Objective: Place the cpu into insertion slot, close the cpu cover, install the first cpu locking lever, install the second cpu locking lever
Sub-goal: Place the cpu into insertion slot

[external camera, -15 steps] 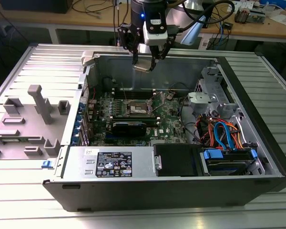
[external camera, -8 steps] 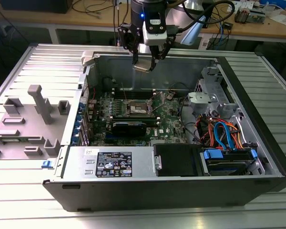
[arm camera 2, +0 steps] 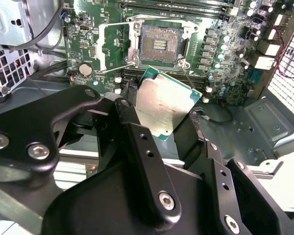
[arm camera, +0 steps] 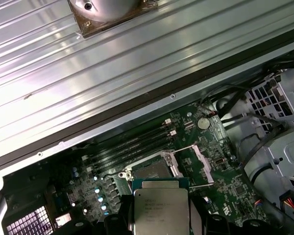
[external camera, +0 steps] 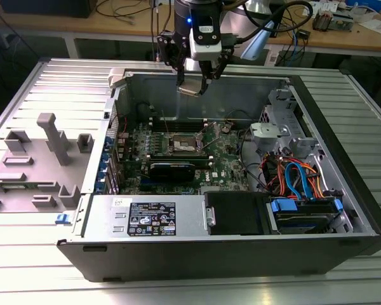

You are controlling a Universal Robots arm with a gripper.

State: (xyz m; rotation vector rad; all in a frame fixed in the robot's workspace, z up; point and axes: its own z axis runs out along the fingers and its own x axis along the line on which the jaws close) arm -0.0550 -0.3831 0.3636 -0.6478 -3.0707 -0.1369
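Note:
My gripper (external camera: 193,86) hangs high over the open computer case, shut on the cpu (external camera: 189,91), a small flat square with a dull silver top. In the second wrist view the cpu (arm camera 2: 164,103) sits tilted between the black fingers (arm camera 2: 130,120). Past it lies the insertion slot (arm camera 2: 160,44), bare, with a dark contact field and a grey metal rim. The cpu cover (arm camera 2: 110,46) stands swung open beside the slot. In the first wrist view the cpu (arm camera: 160,208) is off to one side of the slot (arm camera: 154,169). The slot (external camera: 184,146) lies mid-board in the exterior view.
The green motherboard (external camera: 225,159) lies on the case floor, with black memory slots (external camera: 178,119) behind the socket and a long black card (external camera: 171,170) in front. Drive cage and coloured cables (external camera: 292,175) fill the exterior view's right. A grey fixture tray (external camera: 38,159) lies at its left.

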